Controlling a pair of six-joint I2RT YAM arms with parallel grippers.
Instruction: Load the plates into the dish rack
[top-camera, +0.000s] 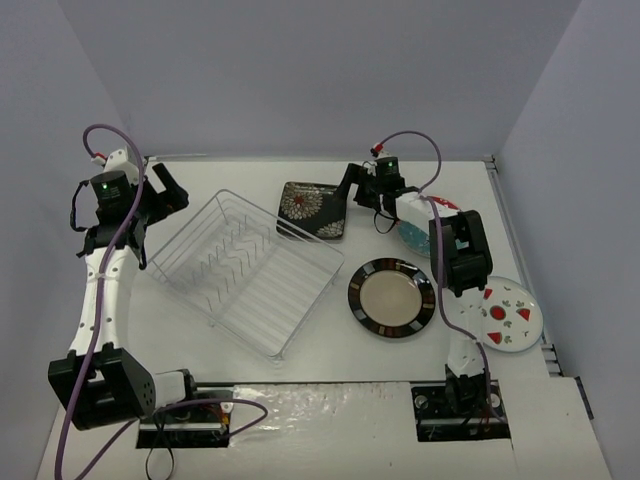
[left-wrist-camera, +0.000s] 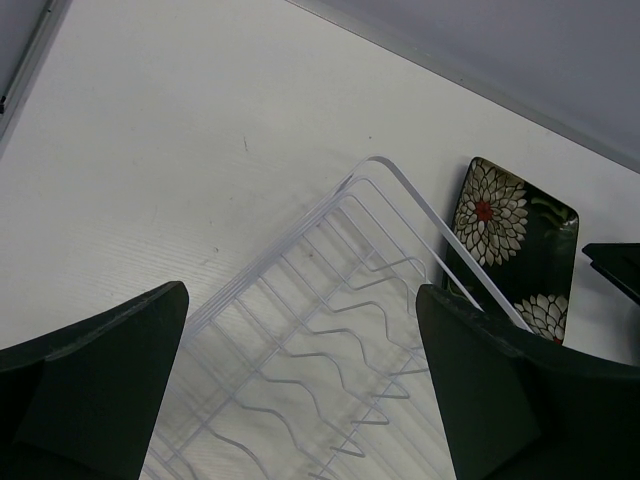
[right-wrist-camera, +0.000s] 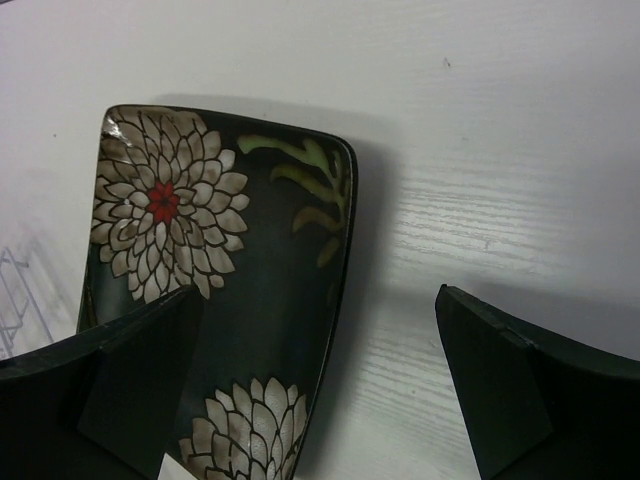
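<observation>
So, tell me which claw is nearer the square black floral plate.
Right. The right claw hangs open over the right edge of the plate; the left claw is over the far left rim of the dish rack, which separates it from the plate.

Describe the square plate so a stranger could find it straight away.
Start at the wire dish rack on the left half of the table. Just beside its far right side lies the plate. It is the only square one, black with pale flowers.
</observation>
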